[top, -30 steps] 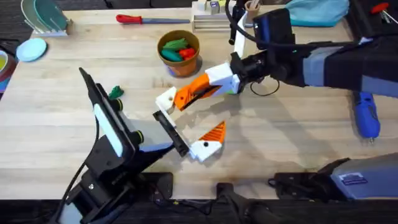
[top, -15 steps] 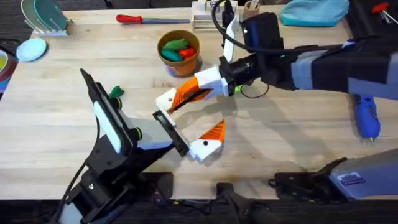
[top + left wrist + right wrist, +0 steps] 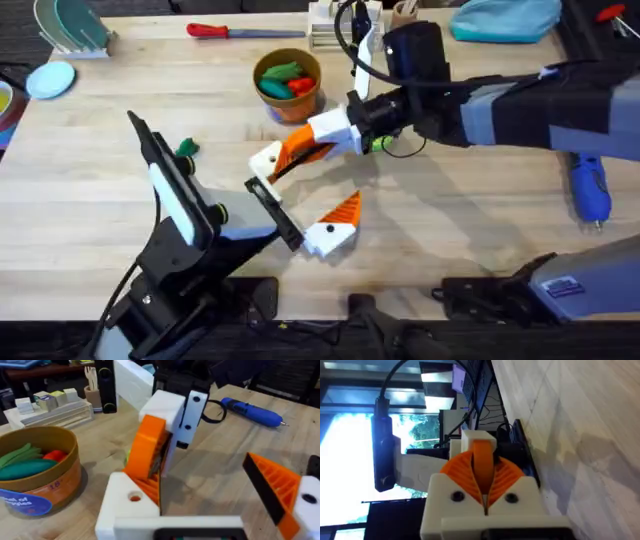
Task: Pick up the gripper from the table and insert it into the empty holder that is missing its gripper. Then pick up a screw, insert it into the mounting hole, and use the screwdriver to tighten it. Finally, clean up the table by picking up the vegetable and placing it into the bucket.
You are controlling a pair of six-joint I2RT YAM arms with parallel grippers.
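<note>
R arm's white-and-orange gripper clamped tight on the small orange plastic wedge fingertip, tip seated against the white angular holder mount on L arm's gripper. L fingers wide apart, holding nothing. Blue electric screwdriver at table's right edge.

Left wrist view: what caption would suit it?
Right arm's fingers press the orange gripper into the white holder.

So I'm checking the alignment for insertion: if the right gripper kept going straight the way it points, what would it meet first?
Most likely the holder: the right gripper, shut on the gripper, points at it, seemingly almost touching.
</note>
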